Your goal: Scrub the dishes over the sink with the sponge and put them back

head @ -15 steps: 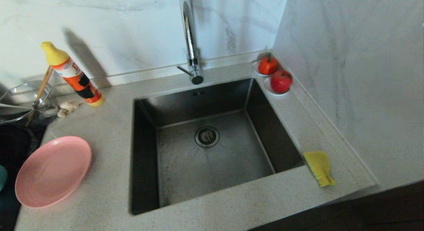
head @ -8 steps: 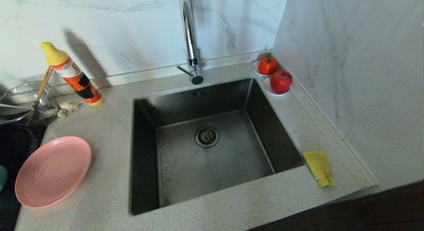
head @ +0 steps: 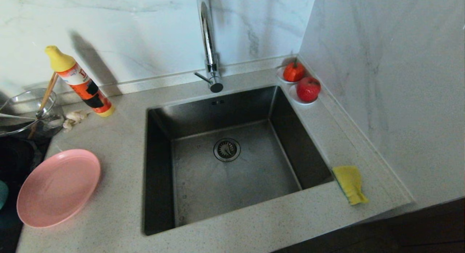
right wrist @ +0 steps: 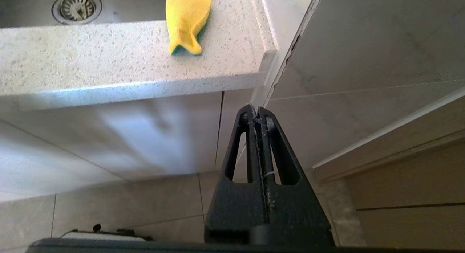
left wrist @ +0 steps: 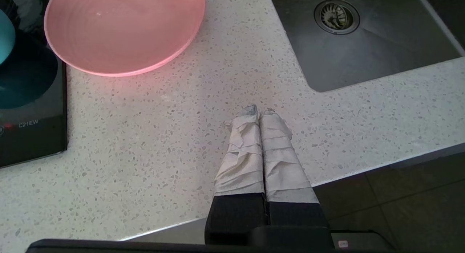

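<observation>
Both arms are parked low, out of my head view. Left tool (left wrist: 258,113): tape-wrapped fingers pressed together, holding nothing, hanging over the front strip of the desk (left wrist: 163,144), between the pink plate (left wrist: 123,29) and the sink (left wrist: 363,42). Right tool (right wrist: 257,113): black fingers closed flat against each other, nothing in them, sitting below the desk edge in front of the cabinet face, pointing toward the wall corner.

Sponge (head: 350,184) lies on the desk at the sink's front right corner, just beside the rim, yellow face up, one end pinched narrow; the green layer shows along its edge in the right wrist view. Not touched by either tool.

Pink plate (head: 58,187) sits on the desk left of the sink, its left rim overhanging the black cooktop (left wrist: 32,137). Teal bowl (head: 2,195) is only a sliver at the far left edge, on the cooktop. Chopsticks (head: 45,97) stand tilted in the clear glass bowl (head: 25,111) at the back left.

The basin shows only the drain strainer (head: 227,149) in the floor, with the tap (head: 209,42) behind it. An orange bottle with a yellow cap (head: 80,82) leans toward the left behind the plate, with garlic cloves (head: 74,118) beside it. Two red fruits on white saucers (head: 301,84) sit in the back right corner.
</observation>
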Robot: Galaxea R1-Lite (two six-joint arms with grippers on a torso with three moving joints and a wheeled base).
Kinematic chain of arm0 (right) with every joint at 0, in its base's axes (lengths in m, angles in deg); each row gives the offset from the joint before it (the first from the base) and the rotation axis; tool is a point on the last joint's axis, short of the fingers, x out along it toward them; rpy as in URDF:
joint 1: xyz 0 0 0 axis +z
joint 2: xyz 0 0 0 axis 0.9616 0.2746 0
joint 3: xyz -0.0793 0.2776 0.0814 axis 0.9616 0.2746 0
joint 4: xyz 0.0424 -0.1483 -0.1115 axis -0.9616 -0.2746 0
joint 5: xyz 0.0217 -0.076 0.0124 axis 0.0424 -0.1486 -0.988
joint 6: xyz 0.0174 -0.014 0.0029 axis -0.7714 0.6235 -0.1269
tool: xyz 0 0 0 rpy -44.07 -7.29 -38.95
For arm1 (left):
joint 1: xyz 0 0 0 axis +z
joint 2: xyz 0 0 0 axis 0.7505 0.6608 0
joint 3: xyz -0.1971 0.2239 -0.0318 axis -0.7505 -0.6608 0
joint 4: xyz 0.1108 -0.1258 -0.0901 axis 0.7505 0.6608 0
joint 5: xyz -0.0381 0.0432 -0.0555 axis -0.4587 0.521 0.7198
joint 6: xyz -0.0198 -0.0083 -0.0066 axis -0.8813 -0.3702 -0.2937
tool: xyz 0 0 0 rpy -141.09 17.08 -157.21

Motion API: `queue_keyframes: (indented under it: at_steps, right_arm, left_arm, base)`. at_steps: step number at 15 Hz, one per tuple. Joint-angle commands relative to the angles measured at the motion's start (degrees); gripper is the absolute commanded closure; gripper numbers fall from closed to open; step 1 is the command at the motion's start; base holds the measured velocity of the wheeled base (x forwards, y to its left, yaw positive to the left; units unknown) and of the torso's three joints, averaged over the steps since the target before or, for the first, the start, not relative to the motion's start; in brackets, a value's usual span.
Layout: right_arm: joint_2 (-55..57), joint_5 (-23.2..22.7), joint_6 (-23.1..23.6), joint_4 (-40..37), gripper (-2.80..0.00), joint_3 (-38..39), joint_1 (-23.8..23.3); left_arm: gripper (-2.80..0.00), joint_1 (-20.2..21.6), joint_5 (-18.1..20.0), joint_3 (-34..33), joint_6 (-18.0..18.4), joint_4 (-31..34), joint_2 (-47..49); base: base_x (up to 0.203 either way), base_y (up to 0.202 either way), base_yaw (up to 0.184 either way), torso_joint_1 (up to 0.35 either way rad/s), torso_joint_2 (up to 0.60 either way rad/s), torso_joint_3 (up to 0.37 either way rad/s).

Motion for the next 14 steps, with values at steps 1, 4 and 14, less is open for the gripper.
queue_keyframes:
  at_steps: [1,4,14]
  right_arm:
    - [-0.32,-0.03,-0.36,-0.16,0.00,0.68,0.03]
    - [-0.32,0.02,-0.87,-0.16,0.00,0.68,0.03]
    - [-0.23,0.02,-2.03,-0.69,0.00,0.51,0.03]
  left_arm:
    - [0.00,0.01,0.13,-0.03,0.02,0.05,-0.10]
    - [0.00,0.01,0.12,-0.03,0.06,0.05,-0.10]
    - [0.00,0.01,0.06,-0.03,-0.02,0.05,-0.10]
  base:
    - [0.000,0.000,0.000,0.000,0.00,0.000]
    - [0.000,0.000,0.000,0.000,0.00,0.000]
    - [0.000,0.000,0.000,0.000,0.00,0.000]
